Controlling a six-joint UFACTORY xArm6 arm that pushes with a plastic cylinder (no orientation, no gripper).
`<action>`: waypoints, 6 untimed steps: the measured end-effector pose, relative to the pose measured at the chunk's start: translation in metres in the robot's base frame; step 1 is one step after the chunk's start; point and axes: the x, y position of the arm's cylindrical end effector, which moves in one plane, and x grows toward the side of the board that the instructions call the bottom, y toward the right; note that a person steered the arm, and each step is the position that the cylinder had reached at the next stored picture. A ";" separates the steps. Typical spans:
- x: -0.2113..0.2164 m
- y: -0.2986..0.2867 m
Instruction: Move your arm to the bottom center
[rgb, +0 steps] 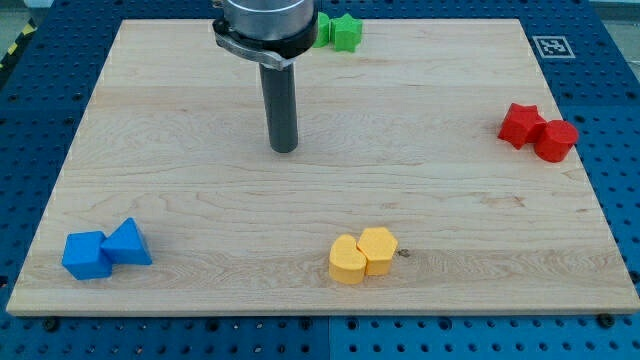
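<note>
Yellow blocks (362, 255) sit touching at the board's (200, 200) bottom center. My tip (284, 149) holds nothing and stands in the upper middle, well apart from them. Drive straight down and you'd only meet bare board.

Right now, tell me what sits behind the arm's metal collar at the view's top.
A green block shows beside the collar, star-like in shape. Its left part is covered, so whether another green block lies there cannot be seen. My tip rests on bare board, apart from every block.
</note>
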 end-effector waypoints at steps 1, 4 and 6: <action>0.000 0.000; 0.019 0.000; 0.139 -0.004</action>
